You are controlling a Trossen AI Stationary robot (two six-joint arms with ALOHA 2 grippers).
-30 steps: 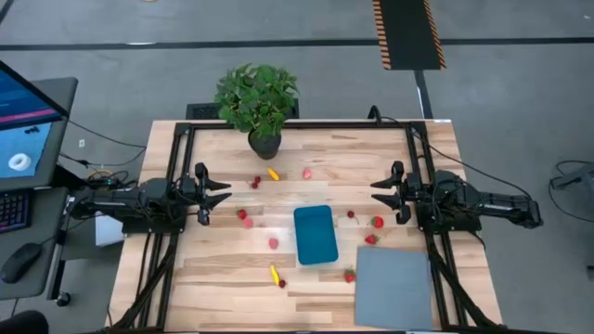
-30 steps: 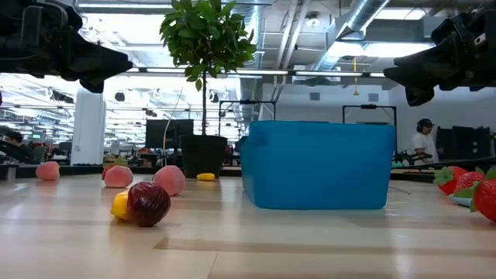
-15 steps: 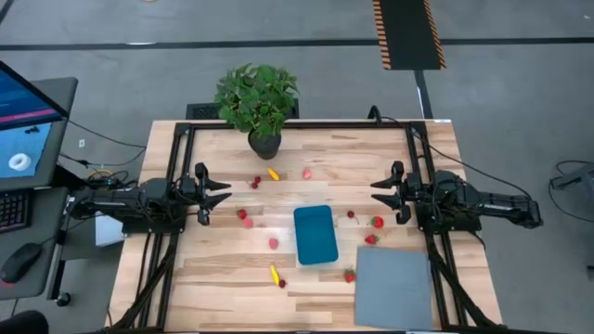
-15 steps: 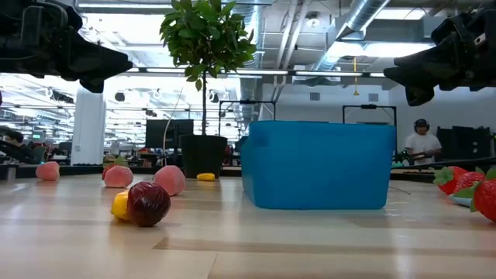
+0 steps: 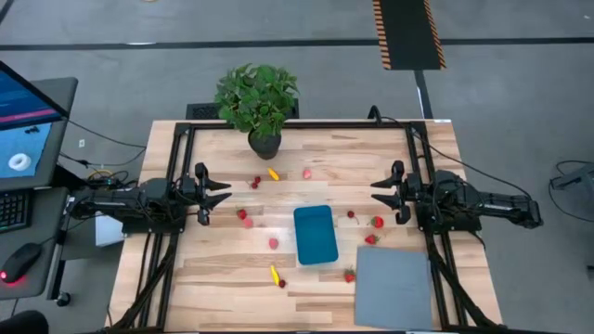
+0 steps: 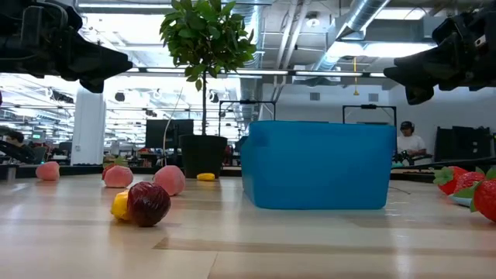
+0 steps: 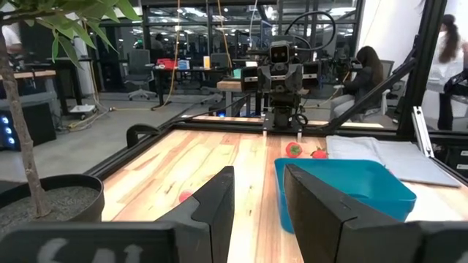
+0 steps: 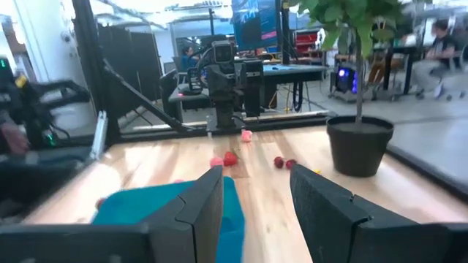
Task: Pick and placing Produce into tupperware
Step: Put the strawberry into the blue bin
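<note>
- Overhead view: we see the tupperware (image 5: pixel 316 234) lying just right of frame centre on the wooden table (image 5: pixel 213 269), holding nothing. The produce (image 5: pixel 273 243) is scattered around it: pieces to its left, a yellow piece (image 5: pixel 273 173) above it near the potted plant (image 5: pixel 259 104), red pieces to its right beside the grey mat (image 5: pixel 394 286) at lower right.
- Same view: the left gripper (image 5: pixel 225 194) sits at the table's left edge and the right gripper (image 5: pixel 378 196) at its right edge. Both point inward, each well apart from the tub and with fingers spread on nothing.
- Low view: we note the tub filling the centre-right. A dark red piece (image 6: pixel 148 204) touches a yellow one at lower left, with pink pieces farther back. Strawberries (image 6: pixel 465 183) show at the right edge. Dark arm parts hang in both upper corners. A person (image 6: pixel 408 141) sits in the room behind.
- Left wrist view: we see two dark fingers (image 7: pixel 214 201) apart with bare table between them. The tub is at centre right, and the other arm faces us at top centre.
- Right wrist view: fingers (image 8: pixel 205 198) are spread, the tub is at lower left, and the plant pot is at right.
</note>
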